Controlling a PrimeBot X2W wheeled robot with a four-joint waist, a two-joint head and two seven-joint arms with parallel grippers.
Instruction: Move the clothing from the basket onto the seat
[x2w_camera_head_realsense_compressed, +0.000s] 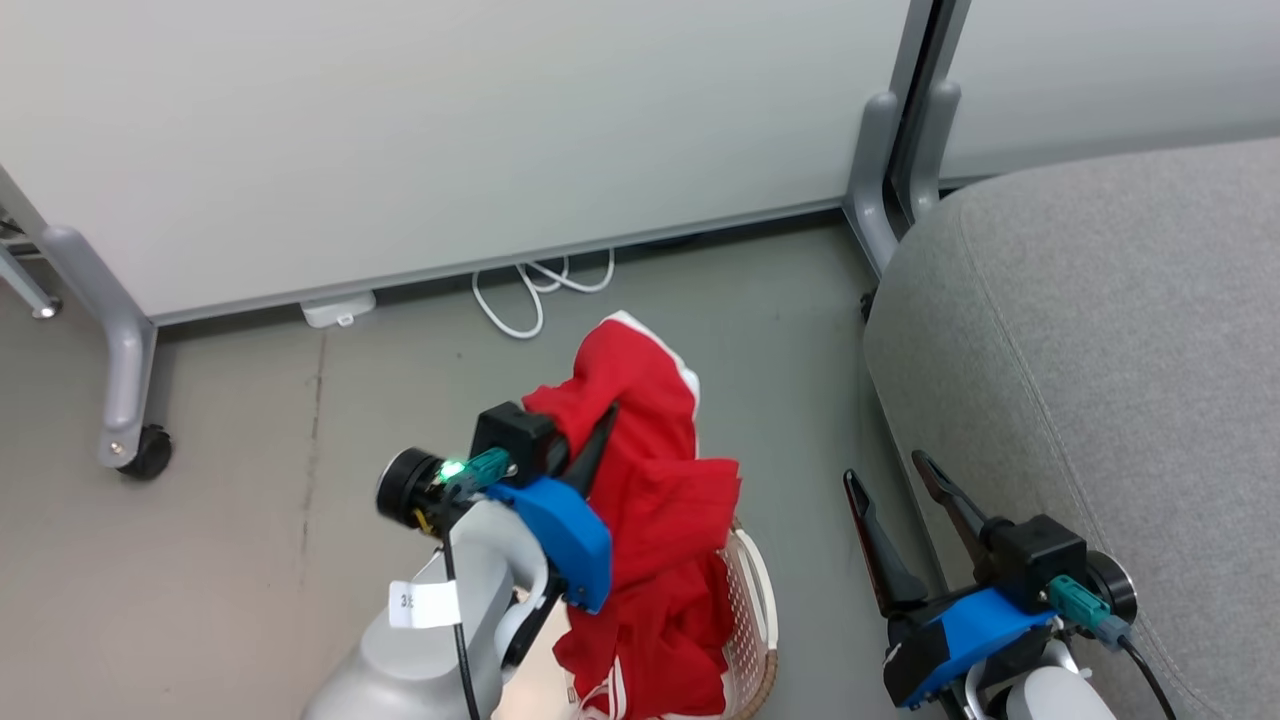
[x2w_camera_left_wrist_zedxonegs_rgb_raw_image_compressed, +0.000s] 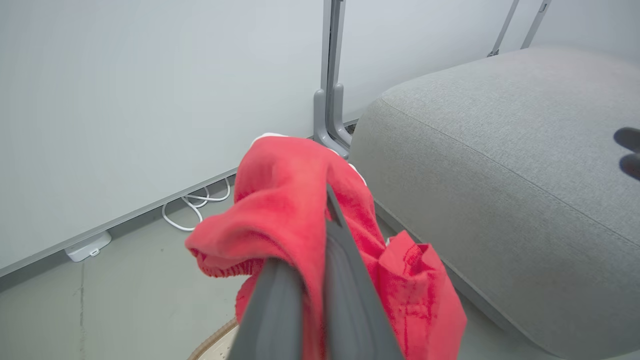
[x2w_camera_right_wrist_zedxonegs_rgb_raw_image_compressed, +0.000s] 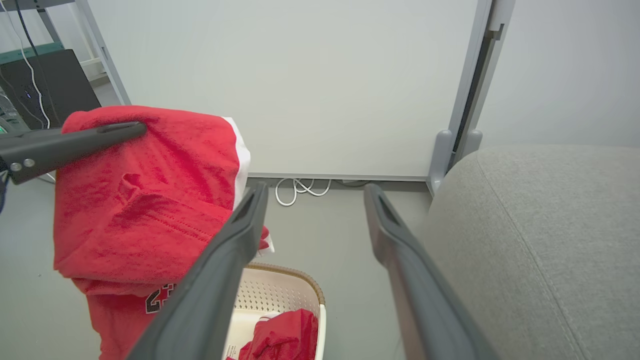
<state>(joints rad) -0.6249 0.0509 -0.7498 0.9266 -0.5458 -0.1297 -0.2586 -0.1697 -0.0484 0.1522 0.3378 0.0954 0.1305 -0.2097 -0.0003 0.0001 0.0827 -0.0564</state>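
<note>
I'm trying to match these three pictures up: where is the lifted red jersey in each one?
Head view: red jersey in the lower middle, over the basket.
Left wrist view: lower middle, left of the couch.
Right wrist view: left side.
Shared landmark: the coiled white cable on the floor.

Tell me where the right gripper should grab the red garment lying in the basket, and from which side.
Pinch the raised crumpled fold on top. The red garment lies bunched low inside the basket, walled all round, so the open right gripper should likely come straight down through the open top, keeping to the seat side, away from the lifted jersey hanging from the left gripper.
</note>
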